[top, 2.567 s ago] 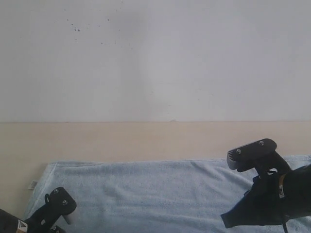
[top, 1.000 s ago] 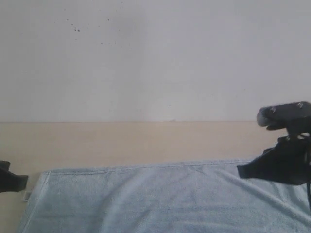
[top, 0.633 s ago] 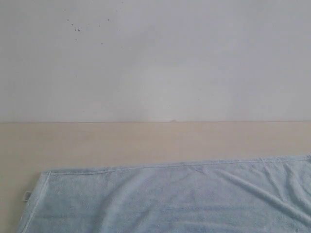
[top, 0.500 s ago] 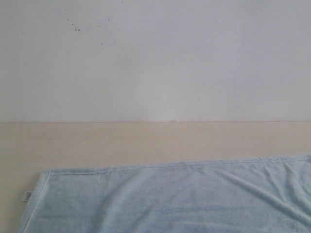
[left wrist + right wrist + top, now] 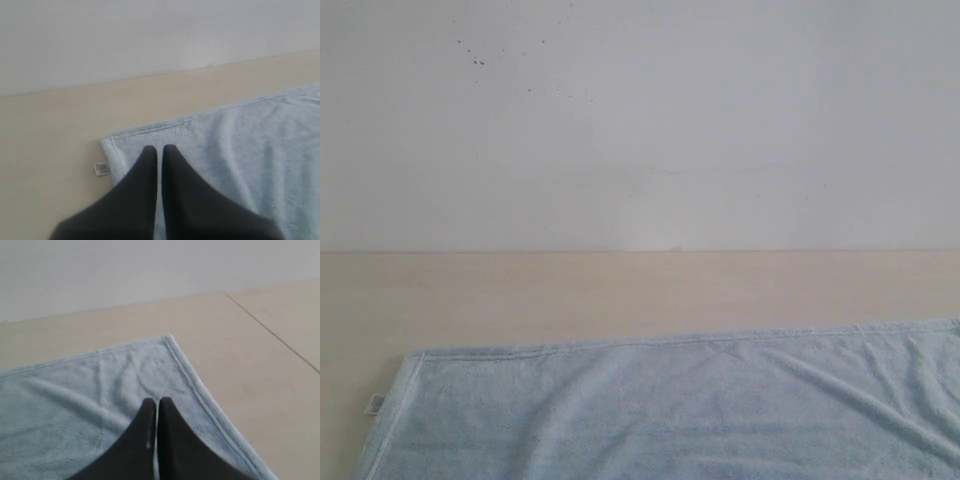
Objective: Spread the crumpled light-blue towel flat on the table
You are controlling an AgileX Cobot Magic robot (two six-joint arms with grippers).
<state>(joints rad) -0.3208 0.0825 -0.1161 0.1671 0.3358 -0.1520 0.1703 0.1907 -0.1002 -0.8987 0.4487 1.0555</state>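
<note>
Towel (image 5: 670, 410) looks soft, floppy, rippled at four o'clock; I'd pinch hemmed corners; left gripper (image 5: 160, 148) and right gripper (image 5: 157, 401) pressed together, empty

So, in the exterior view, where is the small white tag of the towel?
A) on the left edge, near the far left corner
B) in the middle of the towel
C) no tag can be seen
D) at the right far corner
A: the tag sticks out from the left edge of the towel, close to its far left corner, and lies on the table.
</note>
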